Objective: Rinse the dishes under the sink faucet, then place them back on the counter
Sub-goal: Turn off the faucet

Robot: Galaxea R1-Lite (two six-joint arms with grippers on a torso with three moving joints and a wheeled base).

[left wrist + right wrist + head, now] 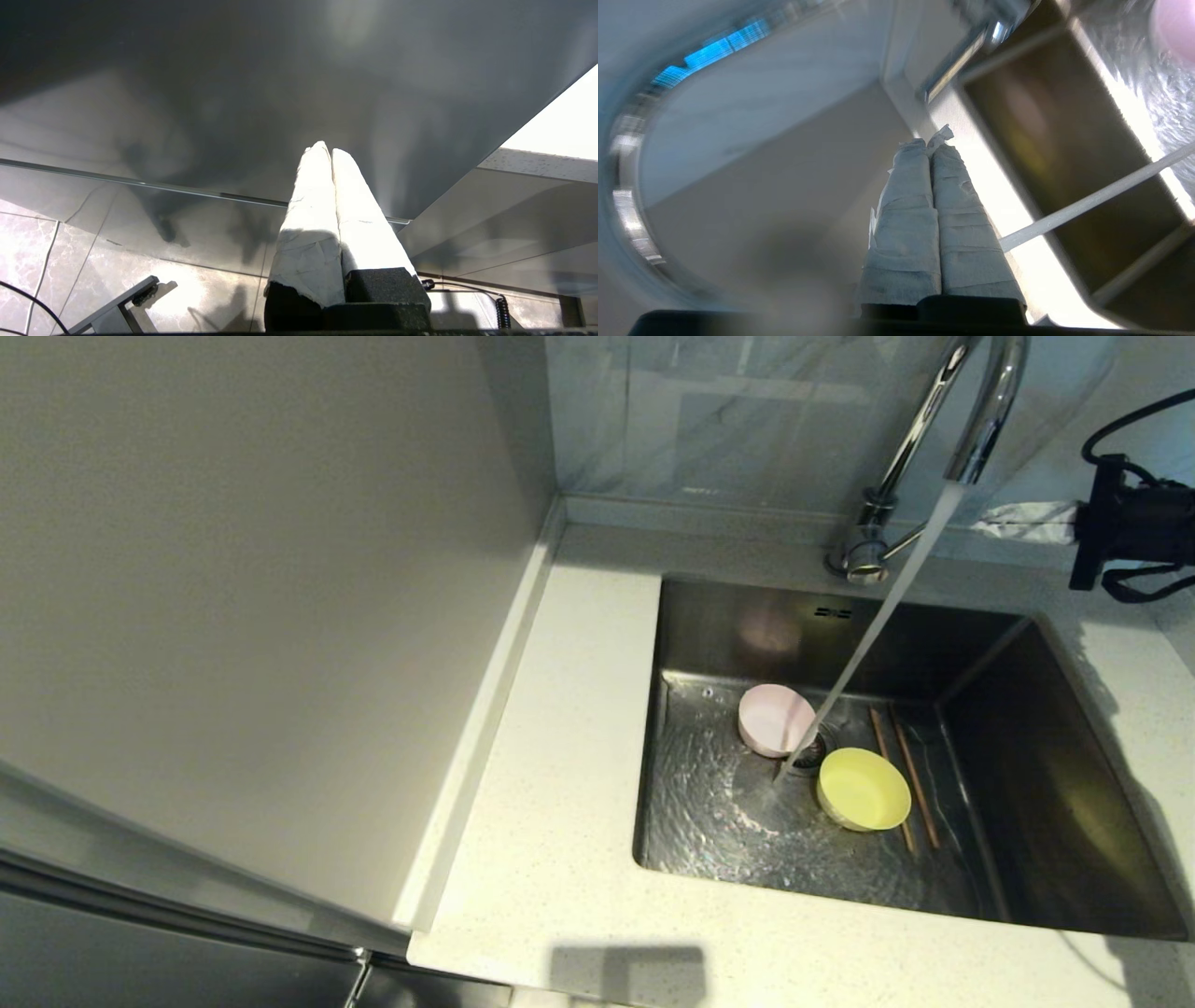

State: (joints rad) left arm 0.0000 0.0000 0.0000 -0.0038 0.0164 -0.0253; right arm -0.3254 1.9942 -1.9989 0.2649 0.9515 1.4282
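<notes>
From the head view, the right gripper [1088, 537] hung by the faucet [943, 448], with the pink bowl [775, 719], yellow bowl [864, 789] and chopsticks [901, 775] below to its left in the sink [1027, 756] (water running). Left wrist: left gripper [331, 151] parked, pressed together, empty. Right wrist: fingers closed on nothing, probably the nearer arm.

Right arm's black wrist section sits at the far right. Right tool [930, 142]: wrapped fingers pressed together, nothing held. Left tool [325, 150]: fingers together, empty, parked low.
</notes>
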